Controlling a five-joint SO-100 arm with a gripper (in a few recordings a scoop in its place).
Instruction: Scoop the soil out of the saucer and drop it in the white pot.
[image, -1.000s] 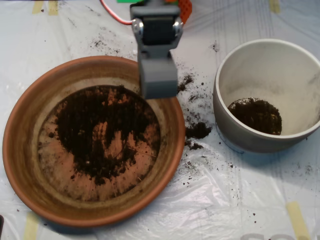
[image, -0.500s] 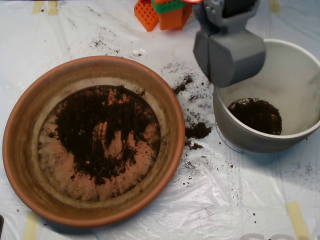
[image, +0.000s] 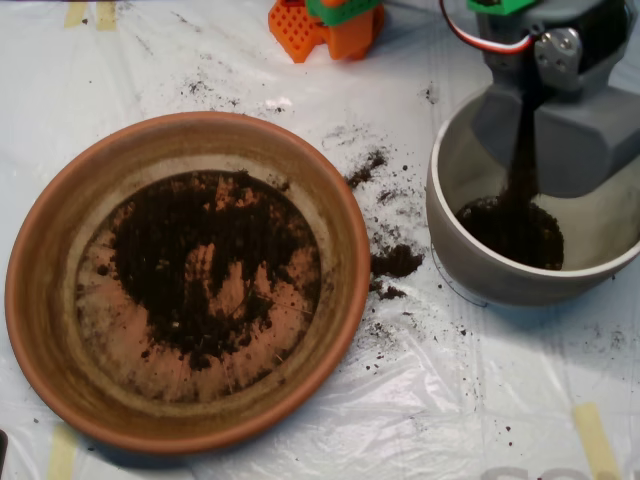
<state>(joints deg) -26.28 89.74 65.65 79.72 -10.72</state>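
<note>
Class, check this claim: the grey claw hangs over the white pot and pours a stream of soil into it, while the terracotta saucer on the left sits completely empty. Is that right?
Not quite. In the overhead view the saucer is not empty: dark soil covers much of its floor. The rest holds: the claw hangs over the white pot, pouring soil into it.

Makeshift robotics test bench, hobby or lab sort. Table covered in clear plastic sheeting (image: 420, 400), fixed with strips of yellowish masking tape (image: 592, 432). Orange and green 3D-printed parts (image: 330, 25) and loose servo wiring (image: 480, 38) along the top edge.
</note>
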